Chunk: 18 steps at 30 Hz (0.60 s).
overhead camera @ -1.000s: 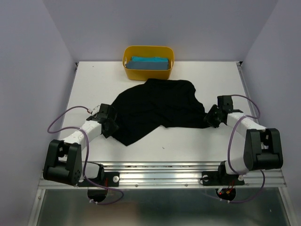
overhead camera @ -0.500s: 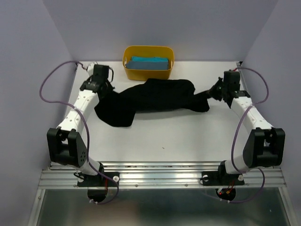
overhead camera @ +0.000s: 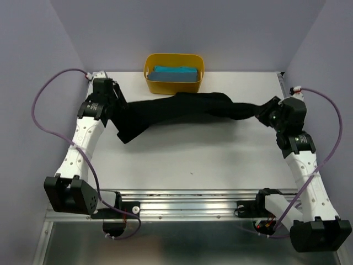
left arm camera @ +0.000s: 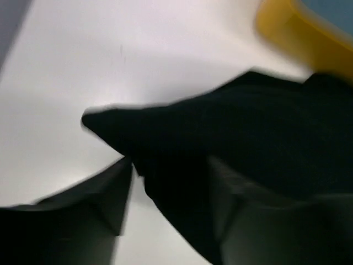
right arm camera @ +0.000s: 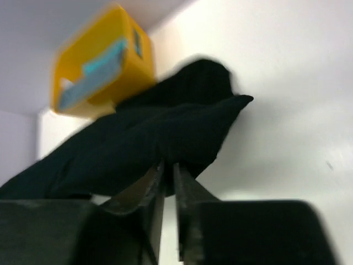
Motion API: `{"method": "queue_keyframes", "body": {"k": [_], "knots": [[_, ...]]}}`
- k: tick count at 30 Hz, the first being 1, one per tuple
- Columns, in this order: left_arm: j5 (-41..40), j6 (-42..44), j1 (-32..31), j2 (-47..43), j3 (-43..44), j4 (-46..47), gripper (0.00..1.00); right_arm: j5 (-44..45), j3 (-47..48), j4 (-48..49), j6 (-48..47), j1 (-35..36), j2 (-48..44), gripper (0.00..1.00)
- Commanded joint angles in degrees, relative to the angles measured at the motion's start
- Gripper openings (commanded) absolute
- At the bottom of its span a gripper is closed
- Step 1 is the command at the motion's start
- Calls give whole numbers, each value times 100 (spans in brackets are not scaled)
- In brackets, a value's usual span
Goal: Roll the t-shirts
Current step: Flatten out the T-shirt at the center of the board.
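Tautly, the black t-shirt (overhead camera: 182, 113) spans between right hand (right arm camera: 169, 170), pinched shut on it, and left hand (left arm camera: 168, 179), half-open, grip unclear.

Blurred black t-shirt (left arm camera: 248, 143) passes between the parted fingers (left arm camera: 94, 210) of the left gripper (left arm camera: 170, 176). Yellow tub (left arm camera: 298, 38) stands at the back middle of the white table (left arm camera: 110, 55).

A tub (overhead camera: 172, 87) sits at the back middle of the table (overhead camera: 193, 157), with a folded t-shirt (overhead camera: 175, 73) inside it. Just in front of the tub, a second t-shirt (overhead camera: 182, 110) stretches across the table, from the left gripper (overhead camera: 114, 106) at the far left to the right gripper (overhead camera: 269, 114) at the far right.
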Motion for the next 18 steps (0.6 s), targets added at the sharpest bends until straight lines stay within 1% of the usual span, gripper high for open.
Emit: {"method": "queue_keyframes", "body": {"k": [1,2,4,5,7,10,13,14,15,16,17,18], "knots": [[431,192,74,144,-1157,-282,88,225,-1006,-1151,205,-64,-401,35],[519,192,75,187,-1280,-247,96,225,-1400,-1318,267,-64,-593,66],[546,148,75,301,-1255,-247,96,303,-1666,-1520,504,-64,-709,70],[546,131,75,328,-1229,-238,96,356,-1763,-1556,557,-64,-718,75],[598,86,75,329,-1141,-203,96,575,-1756,-1565,646,-64,-701,75],[573,51,75,302,-1193,-203,92,831,-1598,-1487,541,-64,-631,76],[511,-19,75,223,-1526,-159,87,919,-1387,-1329,391,-64,-429,76],[337,-62,75,214,-1762,-115,83,910,-1352,-1311,373,-64,-376,76],[239,-106,75,206,-1887,-98,81,867,-1316,-1276,356,-64,-280,76],[82,-246,75,205,-2018,-89,76,814,-1307,-1223,338,-64,-244,76],[37,-343,75,197,-2133,-80,74,770,-1307,-1179,329,-64,-218,76],[-25,-457,83,171,-2430,-45,71,709,-1333,-1126,347,-64,-200,75]]}}
